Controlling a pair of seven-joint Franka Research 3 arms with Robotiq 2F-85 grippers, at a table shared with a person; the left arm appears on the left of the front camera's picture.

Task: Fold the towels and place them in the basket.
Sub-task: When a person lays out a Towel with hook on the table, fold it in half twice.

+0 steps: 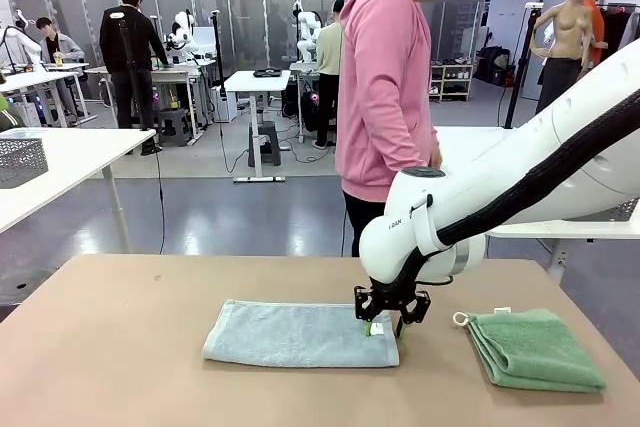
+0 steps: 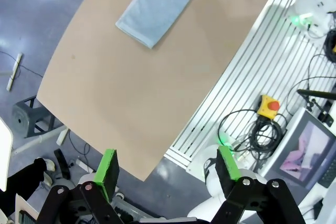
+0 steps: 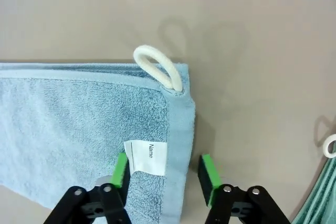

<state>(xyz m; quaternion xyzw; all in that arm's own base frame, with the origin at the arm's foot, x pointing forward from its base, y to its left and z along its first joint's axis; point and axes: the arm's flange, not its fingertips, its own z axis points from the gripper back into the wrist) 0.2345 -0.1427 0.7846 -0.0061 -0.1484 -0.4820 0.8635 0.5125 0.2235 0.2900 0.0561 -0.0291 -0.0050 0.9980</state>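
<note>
Straddling the blue-grey towel's (image 3: 79, 124) right short edge — right gripper (image 3: 164, 170) fingers spread, nothing gripped. Towel's long axis runs leftward. Left gripper (image 2: 167, 169) parted, well away.

Illumination is bright, even and overhead. The loop (image 3: 156, 66) casts a soft shadow on the counter (image 3: 252, 35). The polished floor (image 1: 220, 222) shows glare. The left wrist view bows straight edges. Focus is sharp.
</note>
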